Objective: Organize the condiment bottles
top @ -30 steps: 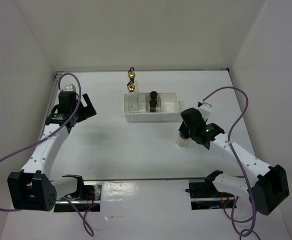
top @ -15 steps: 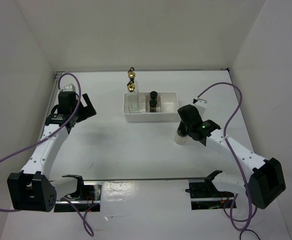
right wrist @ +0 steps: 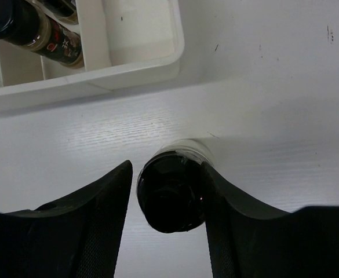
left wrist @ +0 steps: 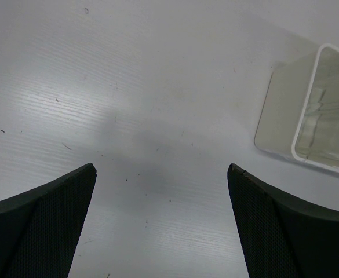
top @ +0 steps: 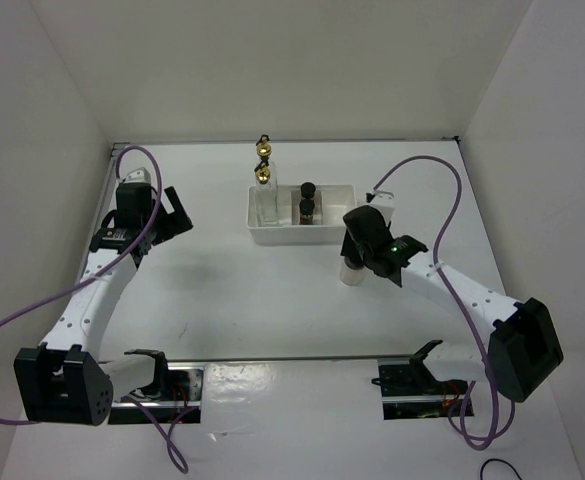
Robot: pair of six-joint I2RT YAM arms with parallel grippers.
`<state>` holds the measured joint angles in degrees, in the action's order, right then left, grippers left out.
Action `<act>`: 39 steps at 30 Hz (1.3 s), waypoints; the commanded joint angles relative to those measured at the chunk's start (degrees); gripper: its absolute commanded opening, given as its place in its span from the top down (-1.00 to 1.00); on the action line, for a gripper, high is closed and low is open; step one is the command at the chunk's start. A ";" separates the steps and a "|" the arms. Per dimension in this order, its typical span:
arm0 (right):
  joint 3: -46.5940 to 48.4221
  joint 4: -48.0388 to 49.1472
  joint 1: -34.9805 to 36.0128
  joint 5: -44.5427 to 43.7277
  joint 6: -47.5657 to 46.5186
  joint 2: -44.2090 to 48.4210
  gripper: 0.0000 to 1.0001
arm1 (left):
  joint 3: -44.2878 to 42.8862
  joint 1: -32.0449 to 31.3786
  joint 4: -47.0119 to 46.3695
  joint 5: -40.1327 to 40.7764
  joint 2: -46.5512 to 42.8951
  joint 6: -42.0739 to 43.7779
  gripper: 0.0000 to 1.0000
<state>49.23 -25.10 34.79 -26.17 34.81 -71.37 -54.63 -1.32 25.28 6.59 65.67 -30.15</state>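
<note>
The squat pale black-capped jar (top: 351,273) stands just in front of the white tray's right end, between the fingers of my right gripper (top: 358,258), which is part open around it; the right wrist view shows its black cap (right wrist: 170,194) in that gripper (right wrist: 168,169). Two tall glass bottles with gold tops (top: 263,176) stand at the tray's left end. Two small dark black-capped jars (top: 308,208) stand in its middle compartment; one shows in the right wrist view (right wrist: 39,33). My left gripper (top: 177,213) is open and empty over bare table at the left (left wrist: 160,169).
The white divided tray (top: 272,238) sits at the table's centre back; its right compartment (right wrist: 140,29) holds nothing. Its corner shows in the left wrist view (left wrist: 304,116). White walls close in the table at left, back and right.
My right gripper has moved left and toward the tray, taking the squat pale jar with it. The left arm has not moved.
</note>
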 commanded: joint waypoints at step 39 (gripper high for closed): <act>17.12 -6.89 2.92 -1.42 -6.15 -1.49 1.00 | 0.58 -0.17 -0.84 0.35 -3.44 0.62 -1.00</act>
<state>61.01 -33.74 37.06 -26.96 30.79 -75.53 -54.37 -1.32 25.30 6.61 63.53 -30.15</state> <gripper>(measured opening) 0.349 0.998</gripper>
